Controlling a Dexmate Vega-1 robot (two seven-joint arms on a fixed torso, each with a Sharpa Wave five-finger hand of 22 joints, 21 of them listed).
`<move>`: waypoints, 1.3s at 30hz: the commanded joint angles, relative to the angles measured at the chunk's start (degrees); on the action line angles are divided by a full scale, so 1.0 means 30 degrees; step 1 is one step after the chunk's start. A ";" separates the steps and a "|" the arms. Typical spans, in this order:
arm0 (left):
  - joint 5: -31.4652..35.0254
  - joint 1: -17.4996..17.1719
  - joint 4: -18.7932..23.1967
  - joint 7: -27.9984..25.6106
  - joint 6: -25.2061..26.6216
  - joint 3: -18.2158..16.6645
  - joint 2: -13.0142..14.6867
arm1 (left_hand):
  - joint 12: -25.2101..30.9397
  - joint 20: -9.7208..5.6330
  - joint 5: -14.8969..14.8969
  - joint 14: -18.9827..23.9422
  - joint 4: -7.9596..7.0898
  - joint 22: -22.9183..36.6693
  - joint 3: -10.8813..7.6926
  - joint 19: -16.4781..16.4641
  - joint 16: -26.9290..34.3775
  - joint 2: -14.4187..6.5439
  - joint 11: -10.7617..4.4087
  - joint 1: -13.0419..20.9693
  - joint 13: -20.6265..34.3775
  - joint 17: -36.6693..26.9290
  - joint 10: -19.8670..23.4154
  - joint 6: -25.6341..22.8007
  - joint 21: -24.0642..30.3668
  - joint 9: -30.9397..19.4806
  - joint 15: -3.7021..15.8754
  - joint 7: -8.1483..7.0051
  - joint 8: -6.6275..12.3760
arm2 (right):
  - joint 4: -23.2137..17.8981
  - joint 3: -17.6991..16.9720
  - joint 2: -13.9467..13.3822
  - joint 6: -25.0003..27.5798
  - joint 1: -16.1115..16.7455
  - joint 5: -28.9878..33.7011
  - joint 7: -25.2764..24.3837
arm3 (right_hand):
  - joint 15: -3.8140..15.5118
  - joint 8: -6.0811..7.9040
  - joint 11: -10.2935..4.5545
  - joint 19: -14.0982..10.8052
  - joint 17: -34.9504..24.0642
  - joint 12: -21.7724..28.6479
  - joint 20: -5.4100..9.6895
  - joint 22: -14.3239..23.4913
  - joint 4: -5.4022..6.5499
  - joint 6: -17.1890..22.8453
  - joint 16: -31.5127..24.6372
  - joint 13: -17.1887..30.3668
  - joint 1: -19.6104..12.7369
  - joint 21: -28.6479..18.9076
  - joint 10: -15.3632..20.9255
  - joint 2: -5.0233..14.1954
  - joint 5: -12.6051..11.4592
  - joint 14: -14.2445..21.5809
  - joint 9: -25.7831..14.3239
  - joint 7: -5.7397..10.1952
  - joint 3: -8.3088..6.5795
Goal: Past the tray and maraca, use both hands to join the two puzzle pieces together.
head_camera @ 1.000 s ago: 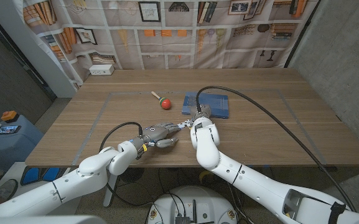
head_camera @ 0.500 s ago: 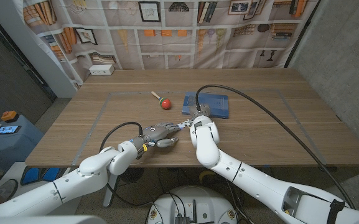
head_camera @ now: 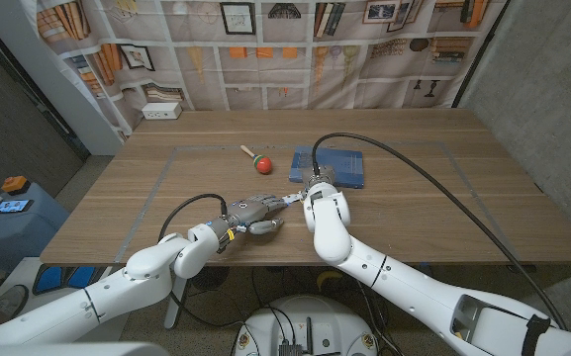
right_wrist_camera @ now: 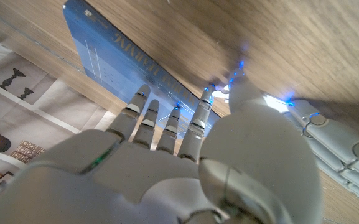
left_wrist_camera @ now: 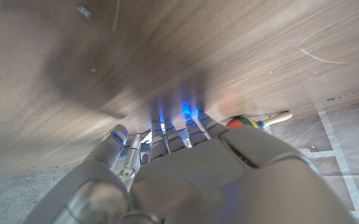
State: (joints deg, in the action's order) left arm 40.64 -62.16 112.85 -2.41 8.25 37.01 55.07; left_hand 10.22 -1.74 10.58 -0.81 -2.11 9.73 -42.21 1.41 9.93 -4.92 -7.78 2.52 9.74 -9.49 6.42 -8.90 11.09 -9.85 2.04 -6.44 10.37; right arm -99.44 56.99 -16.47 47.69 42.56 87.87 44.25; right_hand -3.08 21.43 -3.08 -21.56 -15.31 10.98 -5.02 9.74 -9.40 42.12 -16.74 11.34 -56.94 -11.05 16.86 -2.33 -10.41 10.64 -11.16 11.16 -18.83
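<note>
A small white puzzle piece [head_camera: 292, 198] shows between my two hands, on the table in front of the blue tray [head_camera: 333, 166]. My left hand [head_camera: 256, 213] reaches toward it and its fingertips are at the piece's near end. My right hand [head_camera: 316, 190] meets it from the other side, mostly hidden under its own wrist. In the right wrist view my right hand [right_wrist_camera: 167, 155] curls its fingers down toward the table, with a white bit of puzzle piece [right_wrist_camera: 272, 101] beside the thumb and the left hand's fingers [right_wrist_camera: 338, 146] close by. I cannot make out a second piece separately.
The red maraca [head_camera: 260, 163] with its wooden stick lies left of the tray, beyond my left hand; it also shows as the maraca [left_wrist_camera: 241, 122] past my left hand [left_wrist_camera: 185, 174]. A black cable arcs from my right wrist over the table's right half.
</note>
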 commanded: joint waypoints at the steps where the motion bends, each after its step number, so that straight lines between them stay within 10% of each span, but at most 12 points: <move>1: 0.0054 -0.0116 0.0142 0.0013 0.0142 0.0004 0.0051 | 0.0174 -0.1529 -0.0008 0.0157 0.0061 0.0067 -0.0121 -0.0192 0.0064 -0.1790 0.0011 0.0220 0.0030 -0.0023 0.0096 -0.0246 0.0060 -0.0034 0.2363 -0.0019 0.0054 | -0.0217 0.0036 -0.0142 0.0019 -0.0089 -0.0358 0.0191 | 0.0002 -0.0094 0.0054 0.0009 -0.0044 -0.0067 -0.0021 0.0045 0.0046 -0.0192 0.0071 0.0082 -0.0043 -0.0009 -0.0215 -0.0008 -0.0076 -0.0118 -0.0039 -0.0053 0.0063; 39: 0.0209 -0.0121 0.0100 -0.0217 0.0067 -0.0023 0.0095 | 0.0177 -0.1516 -0.0022 0.0175 0.0103 0.0066 -0.0098 -0.0249 0.0058 -0.1796 -0.0045 0.0270 0.0032 -0.0024 0.0146 -0.0276 0.0054 -0.0032 0.2394 -0.0029 0.0038 | -0.3064 -0.1077 -0.0937 -0.0206 0.0830 -0.1261 -0.1006 | -0.0129 -0.0714 0.0296 0.0108 -0.0111 0.0015 -0.0103 0.0050 0.0521 -0.1178 0.0168 0.0111 0.0889 -0.0004 -0.0636 -0.0091 -0.0152 -0.0262 -0.0025 -0.0176 0.0485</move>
State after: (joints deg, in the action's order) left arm 41.17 -62.74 113.33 -2.94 8.86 37.01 55.25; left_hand 10.35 -2.05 10.59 -0.50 -2.11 9.74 -42.21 1.10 9.93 -4.76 -7.79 2.67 9.71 -9.47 6.40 -9.24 11.08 -9.72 1.74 -6.33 10.36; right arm -105.81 55.05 -18.82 47.16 43.87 85.00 43.72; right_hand -3.48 19.61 -2.15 -21.35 -15.40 10.80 -5.22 9.74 -8.04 38.65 -16.31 11.67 -54.61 -11.05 15.33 -2.29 -10.41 9.82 -11.07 10.75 -17.48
